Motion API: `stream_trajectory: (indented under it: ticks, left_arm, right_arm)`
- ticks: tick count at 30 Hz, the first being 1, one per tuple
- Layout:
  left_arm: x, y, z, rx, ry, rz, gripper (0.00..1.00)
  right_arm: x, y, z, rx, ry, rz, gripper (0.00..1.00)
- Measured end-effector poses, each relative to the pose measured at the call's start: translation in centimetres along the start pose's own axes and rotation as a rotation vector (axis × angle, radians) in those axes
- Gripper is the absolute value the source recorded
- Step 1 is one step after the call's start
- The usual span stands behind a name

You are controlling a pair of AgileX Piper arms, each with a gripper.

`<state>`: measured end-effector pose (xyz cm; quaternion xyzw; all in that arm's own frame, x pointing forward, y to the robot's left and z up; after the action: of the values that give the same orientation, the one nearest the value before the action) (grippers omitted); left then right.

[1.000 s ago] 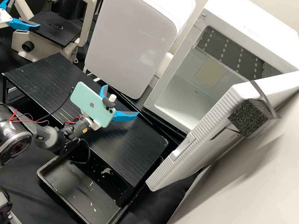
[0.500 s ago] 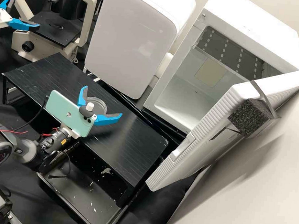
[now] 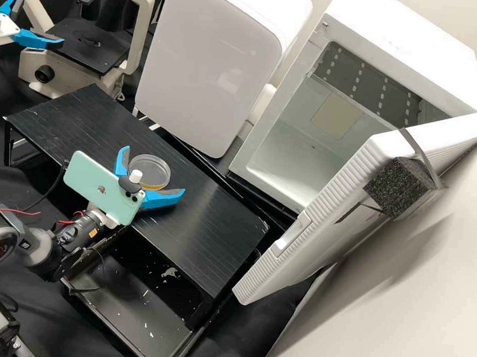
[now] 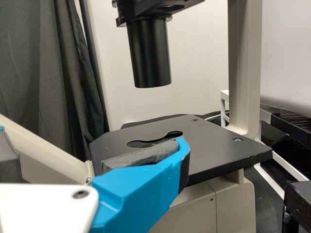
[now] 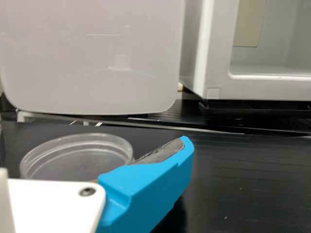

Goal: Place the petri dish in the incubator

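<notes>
Blue, spread wide, the right gripper (image 3: 153,169) had the petri dish (image 3: 149,166) between its tips; grasp and delivery (the big bit!) to the incubator (image 3: 414,44) beyond remained.

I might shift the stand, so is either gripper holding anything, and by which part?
Nothing: the dish rests on the stand by the open right gripper; the left gripper is empty.

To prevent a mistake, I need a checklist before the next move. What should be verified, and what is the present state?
1. Incubator door open: ok.
2. Petri dish flat on the black stand: ok.
3. Right gripper closed on the dish: not ok, its fingers are open.
4. Both fingers touching the dish: cannot tell.
5. Left gripper away from the dish: ok, it is by the microscope.
</notes>
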<state>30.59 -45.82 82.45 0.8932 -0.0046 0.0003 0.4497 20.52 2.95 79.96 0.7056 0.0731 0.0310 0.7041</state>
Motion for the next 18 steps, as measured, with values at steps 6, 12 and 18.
stream_trajectory:
  ticks: [6,12,18]
  left_arm:
    - [0.0,0.0,0.0,0.000,0.000,0.000,1.00]
    - [0.0,0.0,0.0,0.000,0.000,0.000,1.00]
    - [0.0,0.0,0.0,0.000,0.000,0.000,1.00]
  right_arm:
    - [-0.1,0.1,-0.3,-0.020,0.017,0.004,1.00]
    - [-0.7,-0.8,-0.8,-0.045,0.037,-0.035,1.00]
    - [-0.6,-1.5,-0.8,-0.060,0.036,-0.065,1.00]
